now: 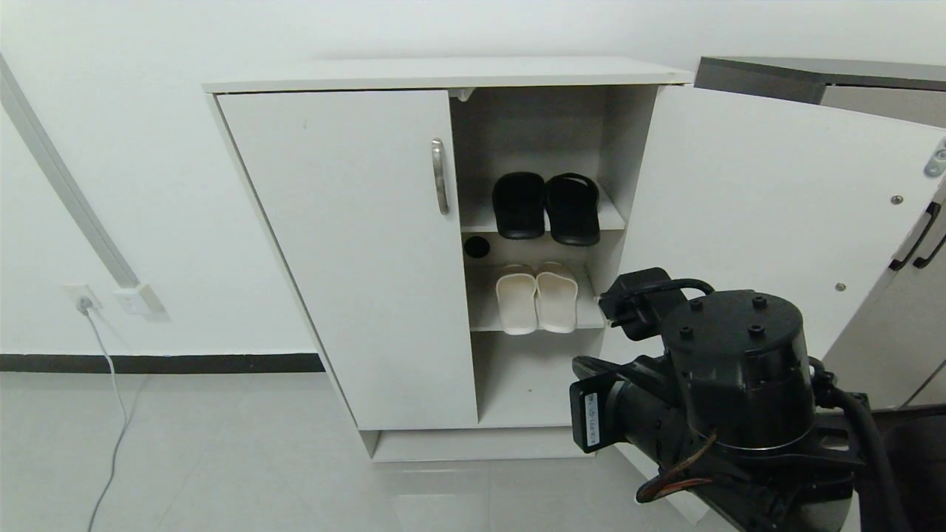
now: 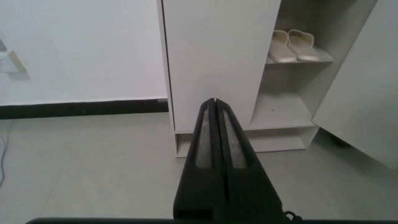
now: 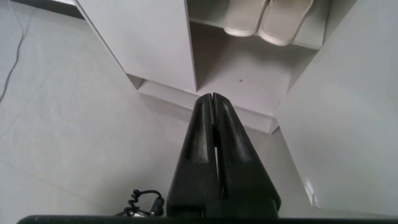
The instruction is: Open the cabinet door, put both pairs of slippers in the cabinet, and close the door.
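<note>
Head view showed the cabinet door (image 1: 768, 214) open, black slippers (image 1: 545, 207) above white slippers (image 1: 537, 299) inside. Left gripper (image 2: 214, 102) and right gripper (image 3: 213, 98) had jaws pressed together.

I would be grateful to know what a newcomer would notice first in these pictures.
The white cabinet, its right door swung wide open, draws the eye first. Inside, the black slippers sit on the upper shelf and the white slippers on the shelf below. The left claw and right claw, both shut and empty, point toward the cabinet.
</note>
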Available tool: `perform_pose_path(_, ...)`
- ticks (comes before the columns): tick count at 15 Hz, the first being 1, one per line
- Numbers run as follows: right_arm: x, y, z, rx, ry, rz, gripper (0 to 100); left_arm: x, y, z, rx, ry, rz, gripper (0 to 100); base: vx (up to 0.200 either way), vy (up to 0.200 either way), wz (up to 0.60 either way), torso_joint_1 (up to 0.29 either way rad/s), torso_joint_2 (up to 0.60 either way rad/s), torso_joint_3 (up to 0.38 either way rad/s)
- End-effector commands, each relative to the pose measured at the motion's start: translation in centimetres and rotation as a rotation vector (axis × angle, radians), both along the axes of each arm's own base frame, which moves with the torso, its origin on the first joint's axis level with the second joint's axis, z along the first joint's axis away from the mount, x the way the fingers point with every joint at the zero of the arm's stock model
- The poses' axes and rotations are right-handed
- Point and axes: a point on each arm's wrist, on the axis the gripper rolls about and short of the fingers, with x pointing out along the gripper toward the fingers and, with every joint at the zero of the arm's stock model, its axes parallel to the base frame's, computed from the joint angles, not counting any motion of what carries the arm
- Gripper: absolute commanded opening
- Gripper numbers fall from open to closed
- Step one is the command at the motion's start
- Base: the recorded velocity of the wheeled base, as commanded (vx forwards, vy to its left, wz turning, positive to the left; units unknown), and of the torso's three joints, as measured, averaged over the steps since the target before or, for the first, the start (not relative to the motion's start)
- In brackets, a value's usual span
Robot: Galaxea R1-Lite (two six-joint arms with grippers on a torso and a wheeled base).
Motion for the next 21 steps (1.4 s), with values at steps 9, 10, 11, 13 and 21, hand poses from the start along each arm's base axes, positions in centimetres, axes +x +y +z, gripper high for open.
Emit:
perform_pose_path(9, 0.47, 0.03, -0.24, -0.002, 0.001, -0.014, 0, 0.01, 0.0, 0.01, 0.0, 0.002, 0.001, 0, 0.0, 0.0, 0.0, 0.003, -0.07, -0.117)
perform_pose_path(10, 0.51, 0.0, -0.24, -0.003, 0.0, -0.015, 0, 0.01, 0.0, 0.02, 0.0, 0.0, 0.001, 0, 0.0, 0.0, 0.0, 0.046, -0.46, -0.383)
perform_pose_path(11, 0.51, 0.0, -0.24, -0.003, 0.0, -0.015, 0, 0.01, 0.0, 0.02, 0.0, 0.0, 0.001, 0, 0.0, 0.0, 0.0, 0.046, -0.57, -0.378)
perform_pose_path(13, 0.51, 0.0, -0.24, -0.003, 0.0, -0.017, 0, 0.01, 0.0, 0.01, 0.0, 0.002, 0.001, 0, 0.0, 0.0, 0.0, 0.041, -0.51, -0.369)
perform_pose_path(21, 0.67, -0.09, -0.2, -0.003, -0.001, -0.023, 0, 0.0, 0.0, 0.0, 0.0, 0.0, 0.001, 0, 0.0, 0.0, 0.0, 0.129, -0.47, -0.345)
